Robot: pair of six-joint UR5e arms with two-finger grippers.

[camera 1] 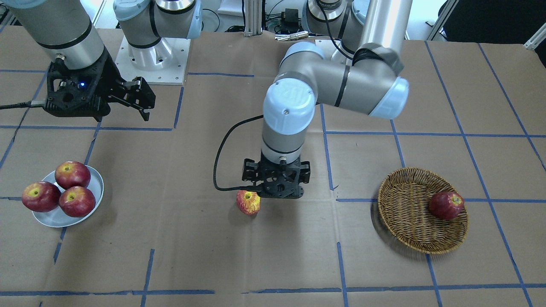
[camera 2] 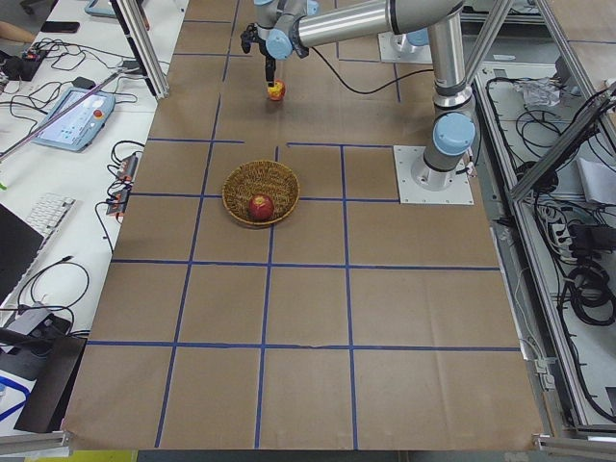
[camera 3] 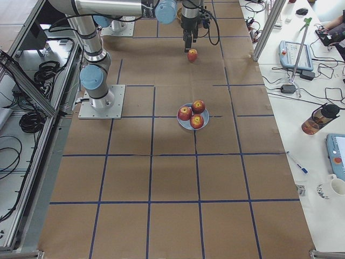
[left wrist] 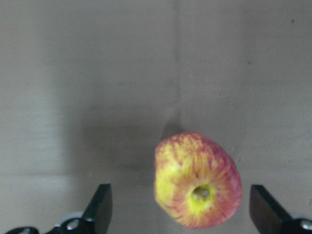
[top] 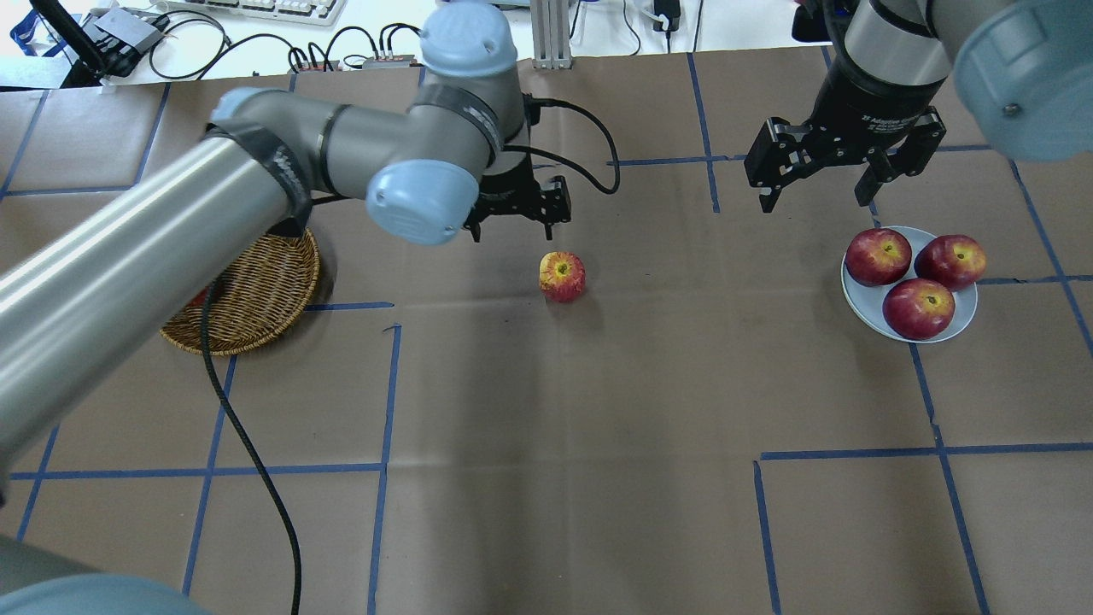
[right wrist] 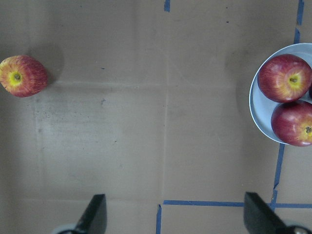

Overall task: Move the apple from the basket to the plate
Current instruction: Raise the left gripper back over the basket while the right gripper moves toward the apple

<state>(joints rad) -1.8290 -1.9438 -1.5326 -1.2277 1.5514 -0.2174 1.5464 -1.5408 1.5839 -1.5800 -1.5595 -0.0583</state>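
The pale apple (top: 562, 276), red streaked with yellow, rests on the brown paper at the table's middle, outside both containers; it also shows in the front view (camera 1: 248, 202). My left gripper (top: 512, 229) hangs just above and behind it, open and empty. In the left wrist view the apple (left wrist: 197, 187) lies between the two spread fingers (left wrist: 100, 209), nearer the right one. The wicker basket (top: 256, 290) is on my left. The grey-white plate (top: 862, 299) is on my right. My right gripper (top: 820, 192) is open and empty, raised behind the plate.
One dark red apple (camera 1: 446, 205) lies in the basket (camera 1: 405, 213). Three dark red apples (top: 918, 307) fill most of the plate. The left arm's black cable (top: 248, 453) trails over the table's left side. Blue tape lines cross the paper.
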